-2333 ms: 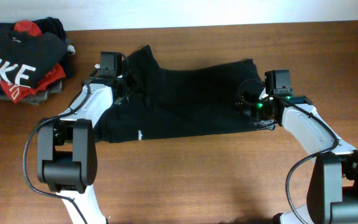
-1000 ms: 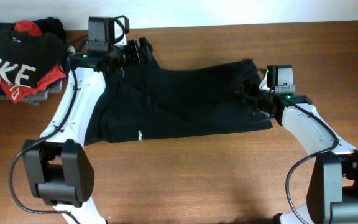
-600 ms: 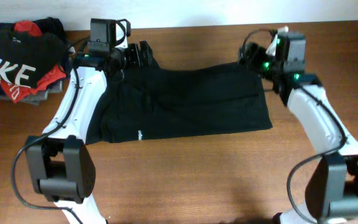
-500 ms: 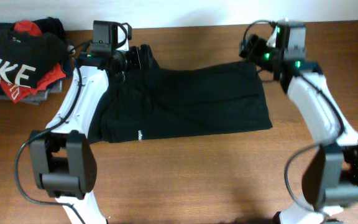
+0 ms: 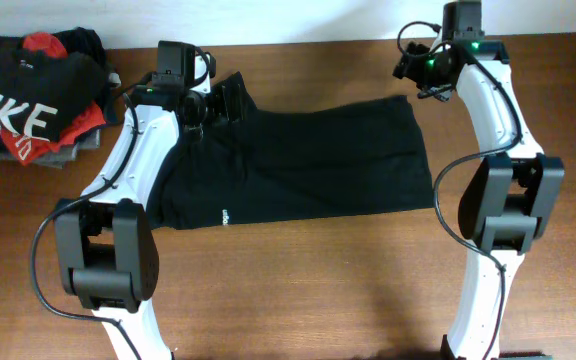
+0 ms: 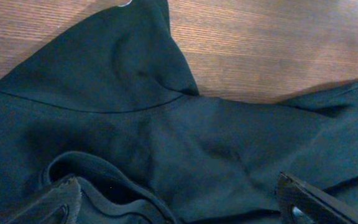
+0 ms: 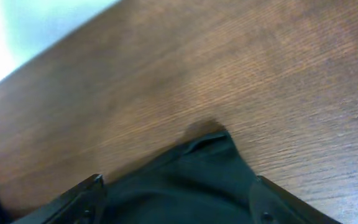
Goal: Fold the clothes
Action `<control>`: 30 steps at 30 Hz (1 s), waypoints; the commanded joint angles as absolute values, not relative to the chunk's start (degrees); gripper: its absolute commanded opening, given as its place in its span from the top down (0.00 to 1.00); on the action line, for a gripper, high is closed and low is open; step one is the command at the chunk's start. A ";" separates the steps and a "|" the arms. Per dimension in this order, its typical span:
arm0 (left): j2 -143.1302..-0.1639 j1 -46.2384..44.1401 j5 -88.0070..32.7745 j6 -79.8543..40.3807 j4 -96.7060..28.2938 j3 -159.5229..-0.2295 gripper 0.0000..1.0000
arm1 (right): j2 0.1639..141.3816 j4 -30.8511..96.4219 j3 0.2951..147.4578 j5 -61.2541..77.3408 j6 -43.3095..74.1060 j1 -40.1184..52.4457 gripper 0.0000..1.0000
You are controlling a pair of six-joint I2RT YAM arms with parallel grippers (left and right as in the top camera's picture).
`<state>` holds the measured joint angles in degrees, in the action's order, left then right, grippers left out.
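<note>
Wooden table (image 5: 318,280) carries the black shirt (image 5: 298,160), spread flat across its middle, with a clothes pile (image 5: 33,100) at the far left corner. The left gripper (image 5: 226,100) hovers wide open over the shirt's far left end. The right gripper (image 5: 411,68), jaws apart and empty, hangs above its far right corner.

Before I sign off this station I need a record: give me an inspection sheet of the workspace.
Surface: brown wooden table.
Job's things: black T-shirt spread flat, crosswise.
Clutter: pile of clothes at the far left, NIKE shirt on top.
Tools: left tool open over the shirt's left end; right tool open over its far right corner.
Cables: black cables loop on both sides.
Surroundings: pale wall beyond the far edge.
</note>
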<state>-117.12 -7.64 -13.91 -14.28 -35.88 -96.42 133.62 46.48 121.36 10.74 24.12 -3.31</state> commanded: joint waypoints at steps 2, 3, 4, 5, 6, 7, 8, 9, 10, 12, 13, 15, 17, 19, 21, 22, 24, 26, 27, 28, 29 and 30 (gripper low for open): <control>-117.32 -7.40 -13.72 -13.17 -36.10 -96.68 0.01 | 136.79 46.02 123.09 9.61 22.72 -3.44 0.24; -117.32 -7.44 -13.72 -13.17 -36.14 -96.68 0.01 | 137.32 45.78 123.09 9.58 22.70 -3.44 0.23; -117.32 -7.46 -13.72 -13.17 -36.32 -96.68 0.01 | 137.86 45.63 123.09 9.61 22.72 -3.44 0.23; -117.32 -7.46 -13.72 -13.17 -36.40 -96.68 0.01 | 138.34 45.50 123.09 9.61 22.74 -3.42 0.23; -117.32 -7.46 -13.72 -13.17 -36.56 -96.68 0.01 | 138.93 45.36 123.09 9.61 22.79 -3.42 0.23; -117.32 -7.46 -13.72 -13.17 -36.60 -96.68 0.01 | 139.26 45.23 123.09 9.72 22.87 -3.40 0.24; -117.32 -7.46 -13.72 -13.17 -36.71 -96.68 0.01 | 139.74 45.15 123.07 9.82 22.96 -3.38 0.24; -117.32 -7.46 -13.72 -13.17 -36.73 -96.68 0.01 | 140.05 45.06 123.07 9.85 22.98 -3.29 0.24; -117.32 -7.46 -13.72 -13.17 -36.75 -96.68 0.01 | 140.35 45.08 123.07 9.78 23.38 -3.16 0.24; -117.32 -7.46 -13.72 -13.17 -36.75 -96.68 0.01 | 140.90 45.01 123.07 9.82 23.49 -2.94 0.24; -117.32 -7.46 -13.72 -13.17 -36.75 -96.68 0.01 | 141.16 44.99 123.07 9.54 24.14 -2.74 0.24; -117.32 -7.46 -13.72 -13.17 -36.75 -96.68 0.01 | 141.86 44.53 123.07 9.43 24.99 -2.46 0.24; -117.32 -7.51 -13.72 -13.19 -36.77 -96.68 0.01 | 142.56 43.86 123.07 9.45 26.04 -2.22 0.24; -117.32 -7.51 -13.72 -13.17 -36.86 -96.68 0.01 | 143.02 43.35 123.07 9.82 26.65 -1.91 0.24; -117.32 -7.51 -13.72 -13.17 -37.06 -96.68 0.01 | 143.68 42.98 123.07 9.85 27.09 -1.52 0.24; -117.32 -7.51 -13.72 -13.17 -37.15 -96.68 0.01 | 143.94 42.83 123.07 9.82 27.09 -1.32 0.24; -117.32 -7.51 -13.72 -13.17 -37.15 -96.68 0.01 | 144.75 42.37 123.07 9.74 27.31 -0.75 0.24; -117.32 -7.51 -13.72 -13.13 -36.86 -96.68 0.01 | 145.43 42.06 123.07 9.34 27.53 -0.38 0.24; -117.32 -7.51 -13.76 -13.10 -36.45 -96.68 0.01 | 145.56 42.06 123.07 9.37 27.53 -0.34 0.24; -117.32 -7.51 -14.04 -12.67 -35.88 -96.68 0.01 | 145.67 42.06 123.07 9.37 27.53 -0.32 0.24; -117.32 -7.51 -16.19 -9.87 -33.91 -96.68 0.01 | 145.77 42.19 123.07 9.32 27.53 -0.32 0.24; -117.32 -7.51 -16.58 -9.65 -32.86 -96.68 0.01 | 145.77 42.26 123.07 9.15 27.53 -0.34 0.24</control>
<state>-117.12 -7.64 -14.17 -13.52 -35.46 -96.42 143.63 42.11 122.06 9.74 26.85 -1.02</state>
